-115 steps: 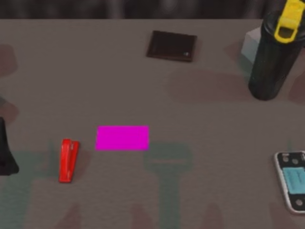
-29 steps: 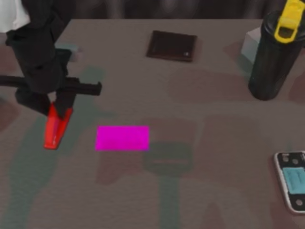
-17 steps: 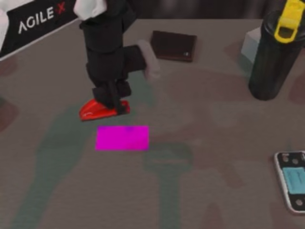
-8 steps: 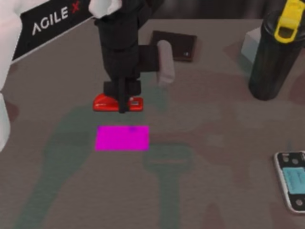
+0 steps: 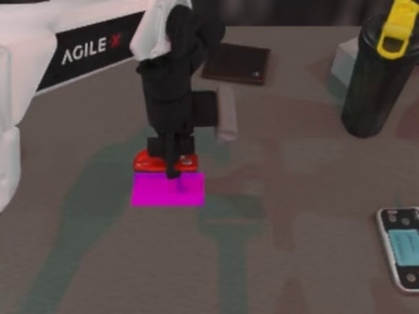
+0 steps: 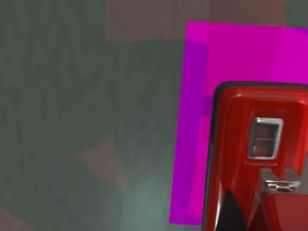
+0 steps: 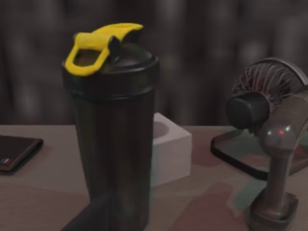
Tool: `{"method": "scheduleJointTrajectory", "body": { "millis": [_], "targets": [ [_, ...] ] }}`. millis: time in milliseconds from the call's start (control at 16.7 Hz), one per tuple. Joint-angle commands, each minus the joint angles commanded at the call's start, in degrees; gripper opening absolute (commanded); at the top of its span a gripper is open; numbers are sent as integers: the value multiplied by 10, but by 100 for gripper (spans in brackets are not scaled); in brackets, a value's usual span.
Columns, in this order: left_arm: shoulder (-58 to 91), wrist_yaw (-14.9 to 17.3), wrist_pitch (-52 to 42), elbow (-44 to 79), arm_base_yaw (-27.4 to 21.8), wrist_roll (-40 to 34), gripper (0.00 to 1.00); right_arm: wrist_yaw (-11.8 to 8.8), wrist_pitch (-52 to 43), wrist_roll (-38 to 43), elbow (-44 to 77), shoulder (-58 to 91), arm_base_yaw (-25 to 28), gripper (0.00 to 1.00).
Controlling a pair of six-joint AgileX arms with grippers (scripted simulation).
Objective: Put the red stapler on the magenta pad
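Fingers (image 5: 171, 171) of my left gripper (image 5: 171, 163) are closed narrow on the red stapler (image 5: 145, 161), pinching it from above near its middle. Its long axis runs across the worktop (image 5: 294, 163), left to right in the top view; which end is the tapered one I cannot tell, since my gripper covers much of it. It is glossy bright red with a dark edge line, a small silver-framed window on its top and a bit of silver metal just beside that, seen in my left wrist view (image 6: 260, 154). The stapler sits at the far edge of the magenta pad (image 5: 157, 193), overlapping that edge in the top view; the wrist view shows the pad (image 6: 226, 53) directly under it. Whether it touches the pad or hangs just above it, I cannot tell. My fingers come down over the stapler's right half, their tips reaching over the pad's upper margin.

My right gripper is out of sight; its wrist camera faces a black shaker bottle (image 7: 113, 134) with a yellow loop lid.
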Motion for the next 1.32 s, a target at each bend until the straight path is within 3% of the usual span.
{"method": "scheduleJointTrajectory", "body": {
  "millis": [240,540,1320],
  "targets": [
    [14,1,83,-70,3,6,0,0,0,0,0,0,0,100],
    [15,1,91,-78,4,7,0,0,0,0,0,0,0,100],
    [15,1,91,-78,4,7,98,0,0,0,0,0,0,100]
  ]
}}
